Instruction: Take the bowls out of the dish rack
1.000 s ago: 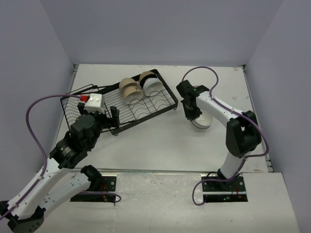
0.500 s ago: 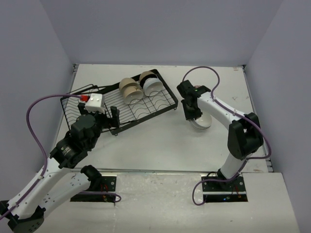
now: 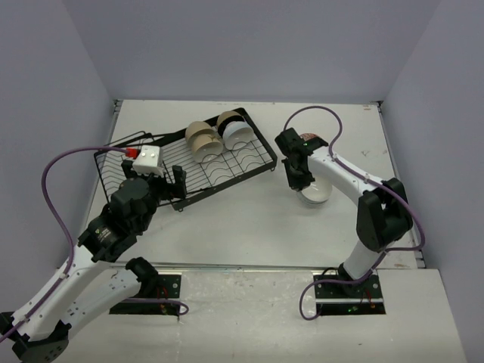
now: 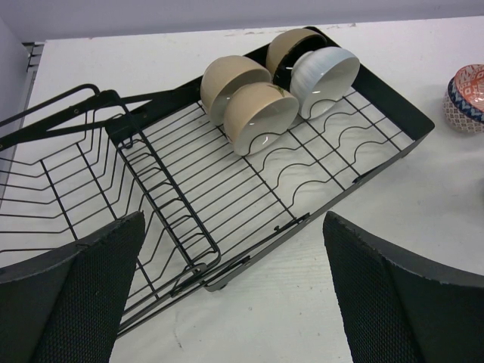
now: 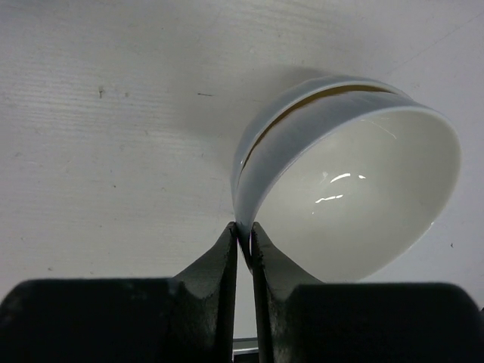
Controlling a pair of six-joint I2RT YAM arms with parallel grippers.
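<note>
Four bowls [image 4: 266, 115] lie on their sides in the left wrist view, crowded at the 1 o'clock end of the dish rack [image 4: 227, 204]. Two beige ones sit in front. Behind them are a beige bowl with a black inside [image 4: 290, 47] and a ribbed white bowl [image 4: 327, 69] touching it. The rack's curved slots toward 5 o'clock hold nothing, and its deeper basket section is at 9 o'clock. The left hand [image 4: 232, 227] is spread wide and holds nothing, with one finger over the basket and the other over the table [image 4: 318, 310]. A blue-and-red patterned bowl [image 4: 466, 97] stands on the table at 3 o'clock, apart from the rack.

In the right wrist view, the right hand [image 5: 243, 240] has its fingers nearly together, pinching the rim of a glossy white bowl [image 5: 355, 204]. That bowl is tilted, its opening facing the camera, and a second white bowl sits right under it, with brown showing in the gap between the two. Whether its far side touches the table cannot be told.

From above, the rack lies askew at 10 o'clock on the table. The left arm [image 3: 91, 249] reaches up from 7 o'clock, with its hand over the rack's near corner. The right arm [image 3: 355, 181] bends in from 4 o'clock, with its hand and the pinched bowl on the rack's 3 o'clock side, clear of the wires.
</note>
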